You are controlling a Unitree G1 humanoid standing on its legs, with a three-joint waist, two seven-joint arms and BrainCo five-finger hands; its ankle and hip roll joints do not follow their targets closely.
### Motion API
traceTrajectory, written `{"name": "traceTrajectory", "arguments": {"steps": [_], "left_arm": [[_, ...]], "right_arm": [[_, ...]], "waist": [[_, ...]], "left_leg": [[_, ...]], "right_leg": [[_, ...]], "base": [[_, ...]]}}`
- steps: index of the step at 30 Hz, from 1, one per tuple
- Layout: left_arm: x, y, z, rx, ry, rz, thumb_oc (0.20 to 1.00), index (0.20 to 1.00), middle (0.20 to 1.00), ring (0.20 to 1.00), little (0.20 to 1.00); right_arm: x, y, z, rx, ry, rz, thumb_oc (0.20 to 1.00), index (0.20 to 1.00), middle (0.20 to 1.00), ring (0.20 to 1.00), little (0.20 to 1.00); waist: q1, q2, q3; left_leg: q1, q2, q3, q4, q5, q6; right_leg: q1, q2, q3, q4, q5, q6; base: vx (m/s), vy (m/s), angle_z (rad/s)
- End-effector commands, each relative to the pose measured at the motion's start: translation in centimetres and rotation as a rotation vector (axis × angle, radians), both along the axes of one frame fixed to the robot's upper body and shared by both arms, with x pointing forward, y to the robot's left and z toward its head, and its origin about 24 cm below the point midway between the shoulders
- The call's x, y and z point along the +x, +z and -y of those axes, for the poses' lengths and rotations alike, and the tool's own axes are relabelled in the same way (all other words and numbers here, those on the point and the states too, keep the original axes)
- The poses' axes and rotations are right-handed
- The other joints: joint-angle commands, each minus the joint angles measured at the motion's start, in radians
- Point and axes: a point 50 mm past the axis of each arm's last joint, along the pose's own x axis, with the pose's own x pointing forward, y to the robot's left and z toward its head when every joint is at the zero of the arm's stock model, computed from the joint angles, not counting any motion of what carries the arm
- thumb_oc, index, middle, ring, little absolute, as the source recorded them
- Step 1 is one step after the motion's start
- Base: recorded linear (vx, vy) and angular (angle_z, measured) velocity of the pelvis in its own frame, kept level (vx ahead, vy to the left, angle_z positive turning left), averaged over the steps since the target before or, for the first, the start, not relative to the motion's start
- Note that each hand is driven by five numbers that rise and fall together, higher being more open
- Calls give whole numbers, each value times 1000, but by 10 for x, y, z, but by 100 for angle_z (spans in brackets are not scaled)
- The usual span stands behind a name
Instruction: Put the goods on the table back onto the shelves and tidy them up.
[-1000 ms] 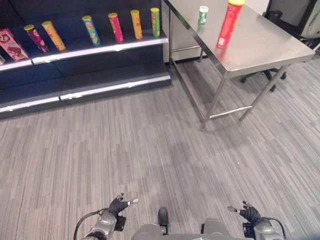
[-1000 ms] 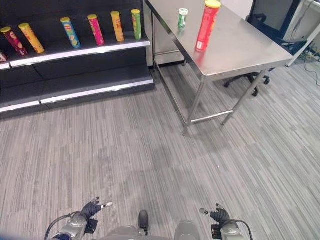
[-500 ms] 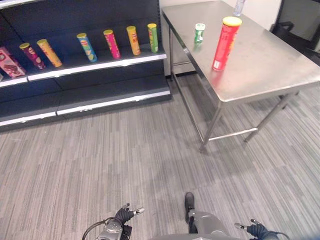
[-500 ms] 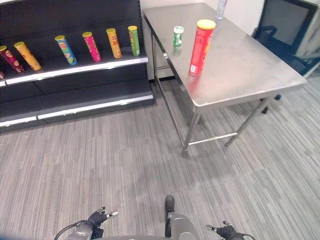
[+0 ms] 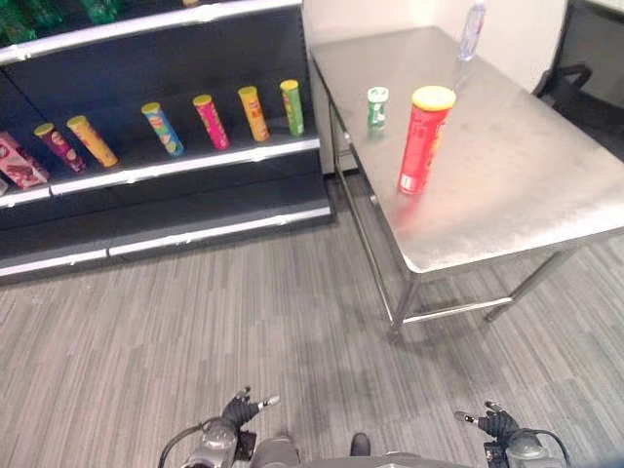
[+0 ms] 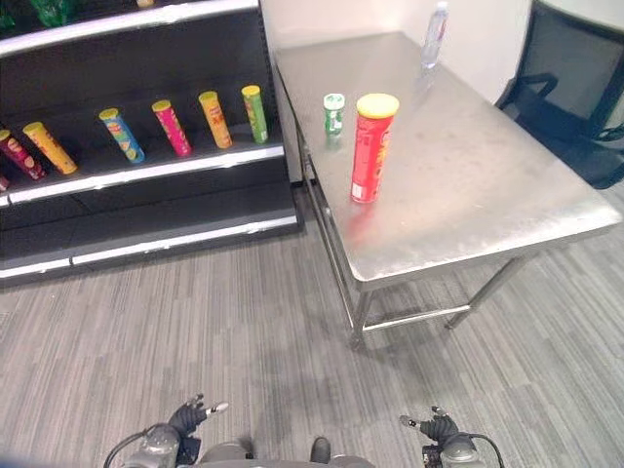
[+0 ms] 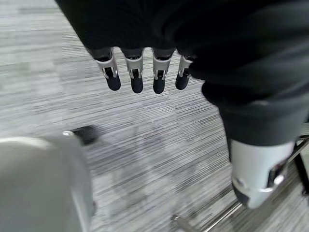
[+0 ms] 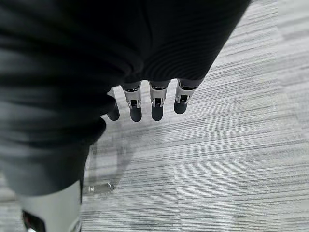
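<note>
While both hands hang low and empty at the near edge of the scene, none of the goods on the worktop has been picked up. The left hand (image 5: 237, 413) and the right hand (image 5: 499, 424) each show straight, relaxed fingers over bare carpet, grasping nothing.

On the steel worktop (image 5: 526, 185), at the far right, stand a tall red canister with a yellow lid (image 5: 424, 139), a small green can (image 5: 376, 107) just beyond it, and a clear bottle (image 5: 471, 30) at the far edge by the wall. All three are upright and well apart from the hands.

To the far left, the dark shelf (image 5: 195, 166) already carries a row of canisters standing upright near its front edge: green (image 5: 291, 107), orange (image 5: 253, 113), pink (image 5: 208, 121), blue (image 5: 161, 129), yellow (image 5: 91, 141) and maroon (image 5: 51, 146), with a pink box (image 5: 19, 163) at the left end. Gaps between them look wide enough for more. So, judging by this, the job is barely begun: every item on the worktop waits to be moved.

Open floor (image 5: 244, 312) lies between the robot and both pieces of furniture. The red canister stands near the worktop's left edge, close to the shelf end, where that corner and its leg (image 5: 405, 302) narrow the approach. A dark chair (image 6: 575, 107) sits beyond the worktop's right side.
</note>
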Motion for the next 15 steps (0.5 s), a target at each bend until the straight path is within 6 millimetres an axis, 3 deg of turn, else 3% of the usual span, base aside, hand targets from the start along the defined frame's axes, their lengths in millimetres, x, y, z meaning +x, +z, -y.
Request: {"name": "traceTrajectory", "arguments": {"steps": [1,3,7,11,12,14,15], "left_arm": [[7,3,-5,21,-24,20,1000,1000,1000,1000,1000],[0,1,-8,25,-12,-6,1000,1000,1000,1000,1000],[-10,-3,-9,31,-5,-41,1000,1000,1000,1000,1000],[-12,-3,-11,41,-4,-46,1000,1000,1000,1000,1000],[-8,0,-16,55,1,-37,1000,1000,1000,1000,1000],[-5,1,-17,59,-1,-31,1000,1000,1000,1000,1000],[0,3,-21,70,7,-17,1000,1000,1000,1000,1000]], "right_arm": [[1,7,14,-27,-28,49,1000,1000,1000,1000,1000],[-2,5,12,-28,-22,29,1000,1000,1000,1000,1000],[-4,2,6,-23,14,6,1000,1000,1000,1000,1000],[-4,1,4,-18,17,-1,1000,1000,1000,1000,1000],[-6,-1,2,-20,29,-26,1000,1000,1000,1000,1000],[-8,-2,3,-24,26,-38,1000,1000,1000,1000,1000],[-6,-1,4,-31,26,-44,1000,1000,1000,1000,1000]], "waist": [[25,32,40],[39,37,49],[49,51,28],[50,41,12],[57,32,-3],[61,29,-6],[58,30,2]], "left_leg": [[1,-28,-16,29,-2,13],[-37,-24,-15,10,29,-3],[15,-8,-6,2,70,1],[32,-17,-2,7,53,8],[50,-30,15,24,11,38],[57,-38,26,33,-8,53],[77,-45,41,37,-31,74]], "right_leg": [[24,-58,69,57,-131,175],[80,-57,112,57,-171,173],[97,-75,139,51,-173,189],[88,-106,138,53,-168,211],[50,-153,159,98,-163,236],[33,-174,162,130,-160,247],[-28,-200,174,225,-135,261]], "base": [[316,4,-26],[405,72,-26],[237,136,-65],[138,130,-35],[120,132,-4],[130,163,-27],[93,180,-37]]}}
